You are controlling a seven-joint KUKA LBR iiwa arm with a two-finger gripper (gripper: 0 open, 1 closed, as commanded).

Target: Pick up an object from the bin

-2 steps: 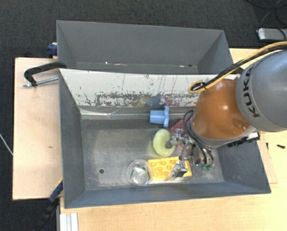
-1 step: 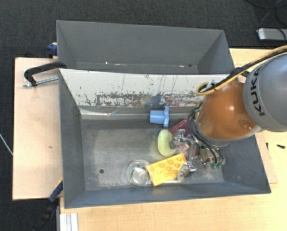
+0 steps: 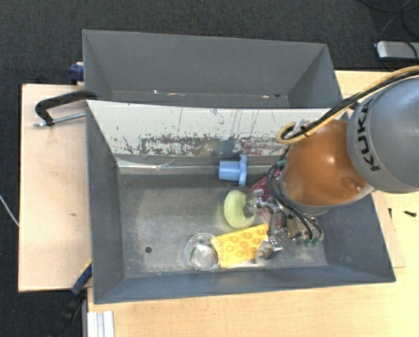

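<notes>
Grey metal bin [image 3: 102, 209] on light wooden surface. Gripper [image 3: 269, 239] sits low, near-right, at the R end of a yellow studded brick [image 3: 238, 246]; can't tell how far it's open. Pale green oval [image 3: 234, 209] just beyond, clear cup [image 3: 202, 252] left of brick.

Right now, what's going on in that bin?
The arm reaches in from the right, with its gripper low in the bin, at the right end of a yellow studded brick. I cannot tell whether it has hold of the brick. A pale green round thing lies just behind the brick, a clear cup at its left end, and a blue plastic piece by the back wall.
</notes>
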